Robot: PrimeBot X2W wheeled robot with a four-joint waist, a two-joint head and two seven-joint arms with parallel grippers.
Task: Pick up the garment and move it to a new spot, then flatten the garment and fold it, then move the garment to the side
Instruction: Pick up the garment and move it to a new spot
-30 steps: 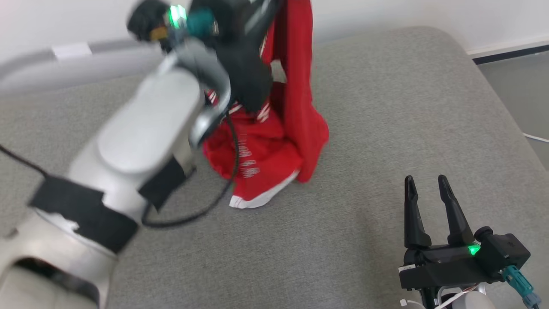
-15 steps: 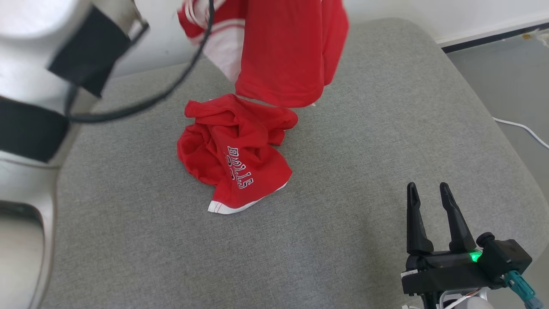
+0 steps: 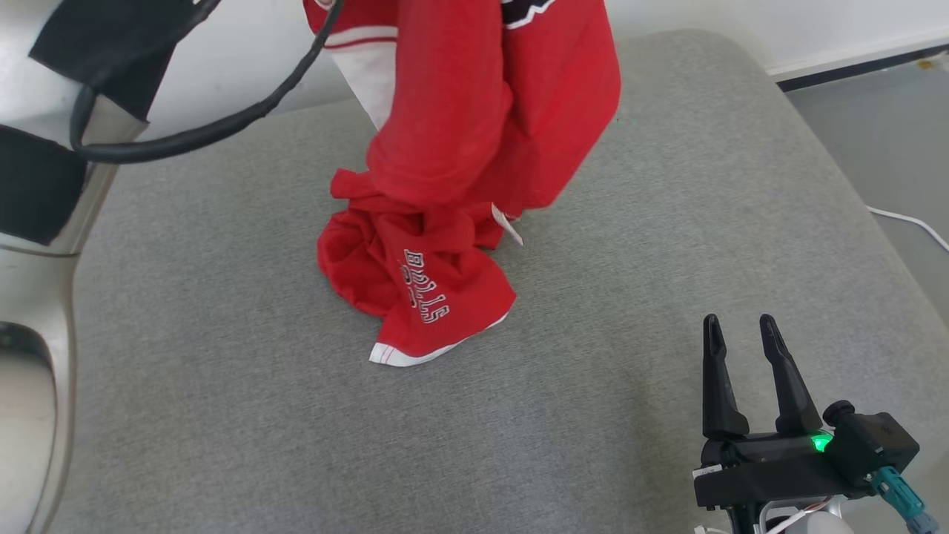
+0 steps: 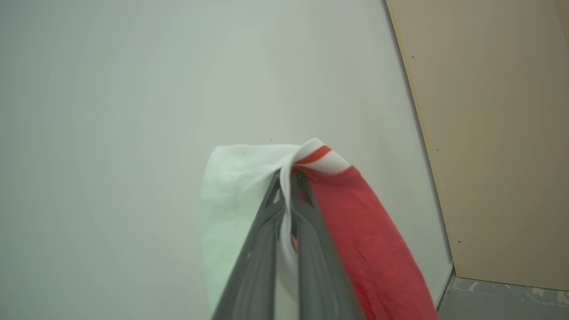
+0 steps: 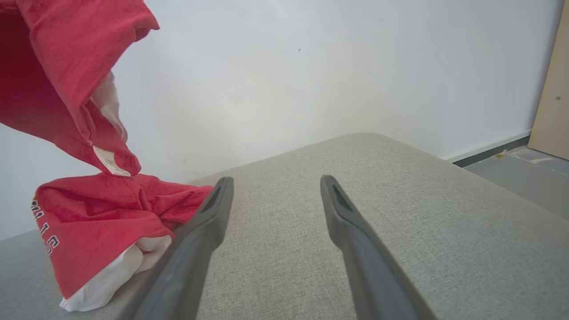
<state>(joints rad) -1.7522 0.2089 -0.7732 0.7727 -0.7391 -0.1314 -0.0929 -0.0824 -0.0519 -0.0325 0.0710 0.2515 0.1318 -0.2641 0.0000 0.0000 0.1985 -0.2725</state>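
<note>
A grey padded cushion (image 3: 667, 222) takes up most of the space in front of the robot, its far edge against a white wall (image 5: 311, 66). The pale left forearm (image 3: 30, 297) rises along the left side, cut off at the top, with a black cable (image 3: 222, 130) looping from it.

The red garment (image 3: 474, 111), a jersey with white trim, hangs from above. Its upper part runs out of the head view, while another red garment lies bunched on the cushion near the middle, the "BULLS" lettering (image 3: 426, 285) partly creased over. In the left wrist view the left end effector (image 4: 288, 174) is pinched tight on the white-and-red hem, with fabric draping down both sides.

The right end effector (image 3: 740, 322) sits low at the near right, fingers spread wide and holding nothing, well apart from the jersey. A small white label (image 3: 508, 225) dangles from the hanging cloth, its print too small to read.
</note>
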